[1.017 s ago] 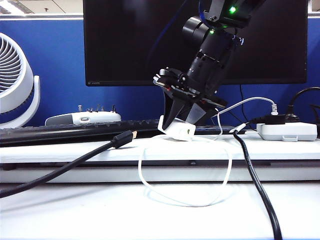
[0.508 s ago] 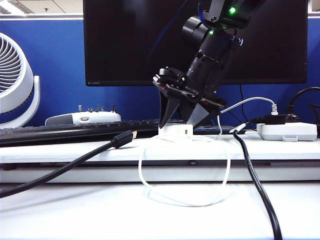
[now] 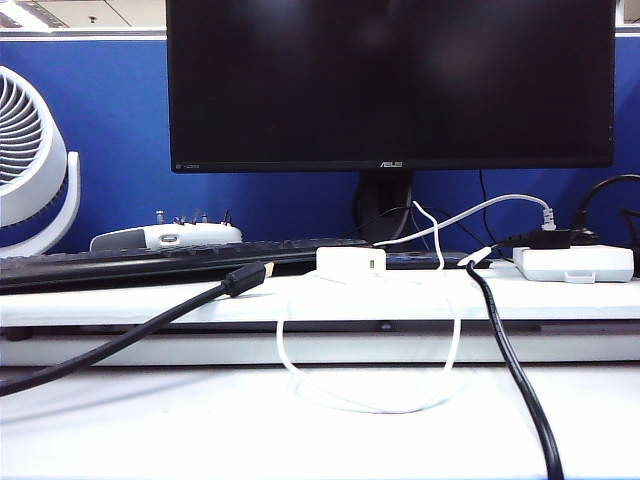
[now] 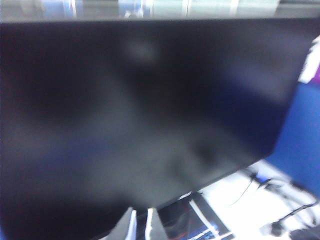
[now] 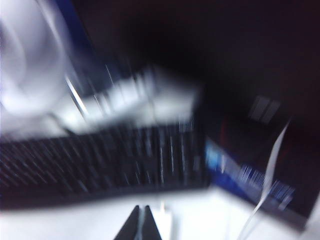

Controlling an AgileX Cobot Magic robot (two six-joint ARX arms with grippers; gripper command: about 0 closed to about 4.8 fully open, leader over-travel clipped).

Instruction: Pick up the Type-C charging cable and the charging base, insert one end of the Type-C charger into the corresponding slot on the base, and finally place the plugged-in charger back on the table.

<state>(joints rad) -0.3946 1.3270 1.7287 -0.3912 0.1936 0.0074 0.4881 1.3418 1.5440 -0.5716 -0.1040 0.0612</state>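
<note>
**Now the counter is lying free of both arms**

We are looking across a white counter (image 3: 320, 420) with a raised ledge (image 3: 150, 300), backed by a blue partition (image 3: 110, 140) and a dark monitor (image 3: 390, 80). The charging base (image 3: 351, 264) is sitting on the ledge, the Type-C charging cable (image 3: 370, 400) looping down from it onto the counter. A keyboard (image 3: 120, 264) is lying behind. The left claw (image 4: 139, 225) is showing its tips close together before the monitor; the right claw (image 5: 141, 222) is pressed together above the keyboard.
</note>
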